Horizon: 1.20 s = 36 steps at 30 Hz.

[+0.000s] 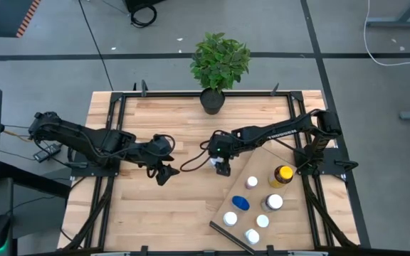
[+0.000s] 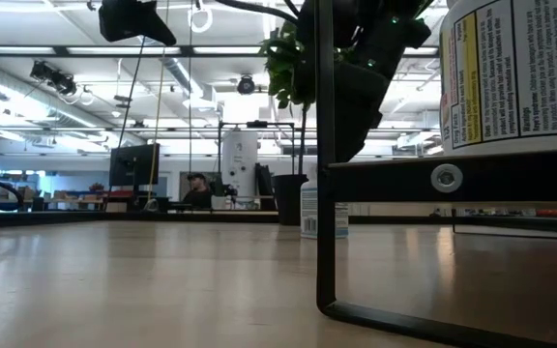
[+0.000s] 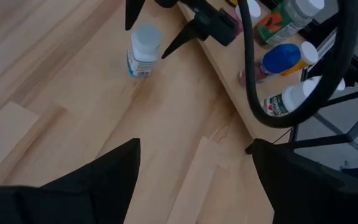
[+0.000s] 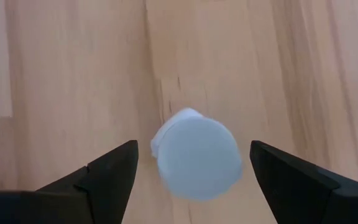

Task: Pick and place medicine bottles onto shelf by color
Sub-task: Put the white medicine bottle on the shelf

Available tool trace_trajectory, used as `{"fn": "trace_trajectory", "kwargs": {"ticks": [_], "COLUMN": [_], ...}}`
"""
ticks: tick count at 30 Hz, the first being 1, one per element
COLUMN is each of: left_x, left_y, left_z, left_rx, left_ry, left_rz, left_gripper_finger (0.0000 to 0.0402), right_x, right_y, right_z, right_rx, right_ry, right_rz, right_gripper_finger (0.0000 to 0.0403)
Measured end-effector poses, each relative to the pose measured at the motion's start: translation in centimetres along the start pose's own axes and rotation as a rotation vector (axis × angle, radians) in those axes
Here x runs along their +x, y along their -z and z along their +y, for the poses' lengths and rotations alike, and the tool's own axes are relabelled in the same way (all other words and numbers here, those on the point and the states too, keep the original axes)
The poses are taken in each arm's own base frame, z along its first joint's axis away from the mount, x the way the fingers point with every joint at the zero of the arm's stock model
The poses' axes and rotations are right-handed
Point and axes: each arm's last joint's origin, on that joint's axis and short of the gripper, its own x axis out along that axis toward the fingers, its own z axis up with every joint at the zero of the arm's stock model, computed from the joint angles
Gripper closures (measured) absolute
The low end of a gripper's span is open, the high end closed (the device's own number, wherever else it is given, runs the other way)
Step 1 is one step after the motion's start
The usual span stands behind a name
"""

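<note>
Between open right pincer [image 4: 191,163] fingers, apparently untouched: bottle [image 4: 196,157].

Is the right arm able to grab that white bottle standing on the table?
Probably yes: the right end effector hangs open right above the white bottle, nothing between them.

A potted plant [image 1: 219,65] stands at the far edge of the table [image 1: 155,206], near the middle, its dark pot [image 1: 212,101] just inside the black frame [image 1: 191,93]. The table is made of light wood planks. On the grey floor behind it lie a black cable [image 1: 144,14] and a white cable [image 1: 393,43]. Beyond the table (in the low view) a person [image 2: 197,188] sits, perhaps at a desk, next to a monitor [image 2: 133,166].
</note>
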Motion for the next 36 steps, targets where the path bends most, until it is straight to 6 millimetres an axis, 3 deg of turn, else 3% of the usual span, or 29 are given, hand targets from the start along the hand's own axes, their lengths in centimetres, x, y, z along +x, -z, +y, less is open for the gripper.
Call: {"fn": "trace_trajectory", "kwargs": {"ticks": [7,21,24,29,36], "left_x": [0.0,0.0,0.0,0.0,0.0], "left_y": [0.0,-0.1,-0.1,-0.1,-0.2], "left_z": [0.0,0.1,0.1,0.2,0.2], "left_rx": [0.001,0.001,0.001,0.007,0.028], "left_ry": [0.0,-0.022,-0.024,-0.053,-0.063], "left_rz": [0.0,-0.021,-0.024,-0.051,-0.059], "left_gripper_finger": [0.0088,0.0088,0.0088,0.0088,0.0088], "right_x": [0.0,0.0,-0.5,-2.0,-6.9], "right_y": [0.0,0.0,0.4,1.3,2.1], "right_z": [0.0,0.0,-0.1,-0.3,-0.3], "right_rx": [0.025,0.062,0.086,0.124,0.218], "right_ry": [0.005,0.008,0.011,0.039,0.077], "right_rz": [-0.003,0.001,0.046,0.11,0.078], "right_gripper_finger": [0.0102,0.0207,0.0212,0.0205,0.0211]}}
